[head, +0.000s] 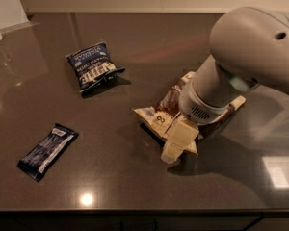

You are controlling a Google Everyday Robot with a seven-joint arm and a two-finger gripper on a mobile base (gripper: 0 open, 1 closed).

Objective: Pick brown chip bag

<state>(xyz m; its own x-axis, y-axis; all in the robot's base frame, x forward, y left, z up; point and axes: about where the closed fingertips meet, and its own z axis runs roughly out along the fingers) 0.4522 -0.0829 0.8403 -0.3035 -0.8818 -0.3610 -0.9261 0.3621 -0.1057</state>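
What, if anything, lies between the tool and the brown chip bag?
Nothing visible does. The tool is right at the near edge of the brown chip bag; the blue chip bag and bar wrapper lie well apart from both.

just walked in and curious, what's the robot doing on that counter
The robot's arm has its end effector low over the near edge of the brown chip bag, which lies on the dark counter, apparently not lifted yet. A blue chip bag and a dark blue bar wrapper lie apart from it.
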